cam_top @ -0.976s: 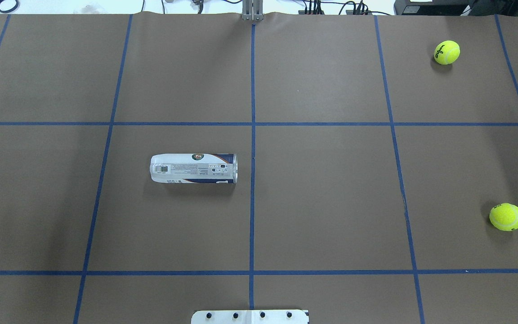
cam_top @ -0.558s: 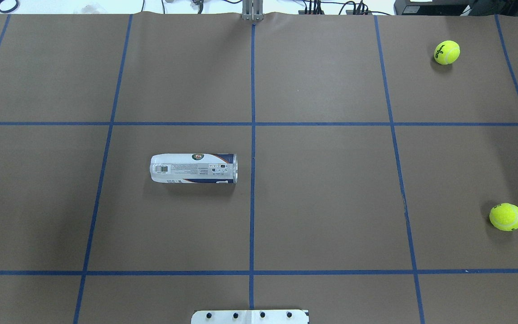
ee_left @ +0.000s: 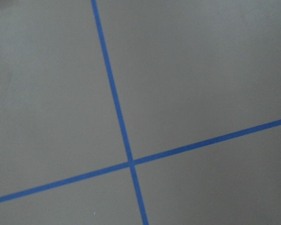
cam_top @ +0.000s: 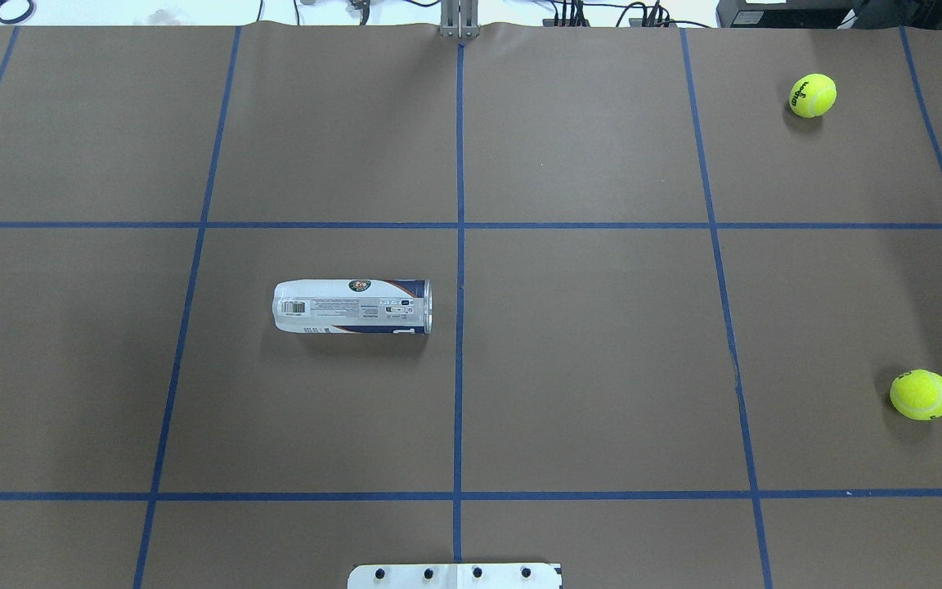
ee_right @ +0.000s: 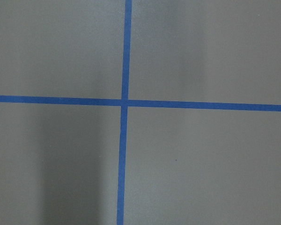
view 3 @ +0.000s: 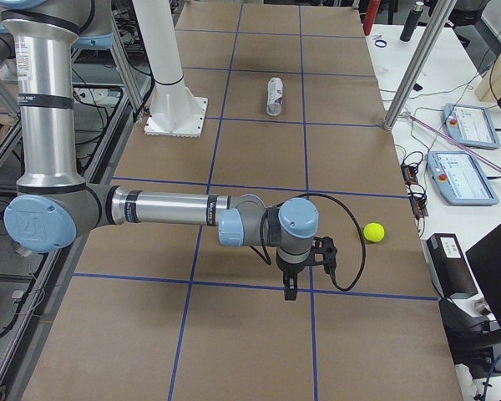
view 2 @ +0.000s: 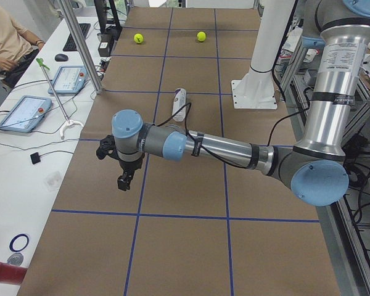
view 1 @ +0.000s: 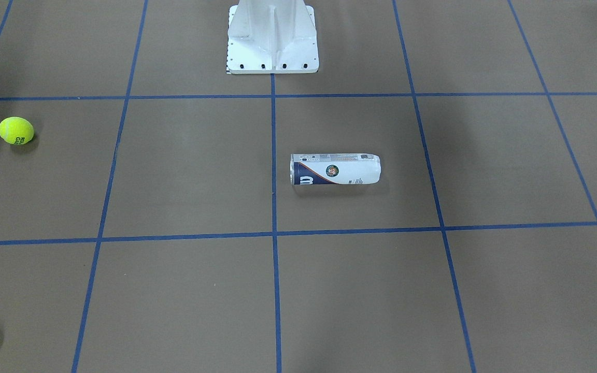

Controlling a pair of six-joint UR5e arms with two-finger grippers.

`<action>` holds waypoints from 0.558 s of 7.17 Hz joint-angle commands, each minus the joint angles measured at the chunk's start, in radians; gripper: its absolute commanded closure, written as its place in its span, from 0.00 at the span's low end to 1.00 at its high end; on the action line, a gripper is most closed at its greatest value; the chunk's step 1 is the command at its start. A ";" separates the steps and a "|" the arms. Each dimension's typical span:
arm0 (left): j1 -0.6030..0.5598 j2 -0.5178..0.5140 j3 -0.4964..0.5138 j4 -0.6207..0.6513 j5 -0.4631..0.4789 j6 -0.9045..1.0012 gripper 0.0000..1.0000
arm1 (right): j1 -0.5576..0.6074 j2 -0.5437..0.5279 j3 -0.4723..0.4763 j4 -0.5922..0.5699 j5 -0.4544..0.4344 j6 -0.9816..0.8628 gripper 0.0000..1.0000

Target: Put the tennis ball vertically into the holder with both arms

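Holder [cam_top: 352,307] lies on its side on the table [cam_top: 602,368], just left of the centre tape line and well apart from both balls. The front view shows a white "W" on navy and a round emblem; the overhead view shows a barcode. The far ball [cam_top: 813,96] reads "Wilson 3"; the near ball [cam_top: 921,395] is unreadable. The table is covered in brown paper with a blue tape grid. Only the side views show the left gripper [view 2: 124,180] and right gripper [view 3: 289,288], each hanging above the table. I cannot tell whether their fingers are released or clenched.

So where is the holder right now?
Overhead view: the holder lies on its side, just left of the centre tape line, on the robot's left half.
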 commanded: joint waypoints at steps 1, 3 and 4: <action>0.157 -0.120 0.006 -0.149 0.027 0.091 0.01 | 0.000 0.000 0.000 -0.004 0.002 0.001 0.00; 0.272 -0.252 0.006 -0.159 0.090 0.096 0.03 | 0.000 0.000 0.000 -0.005 -0.001 0.001 0.00; 0.370 -0.333 0.012 -0.157 0.110 0.096 0.02 | 0.000 0.000 0.000 -0.007 0.001 0.001 0.00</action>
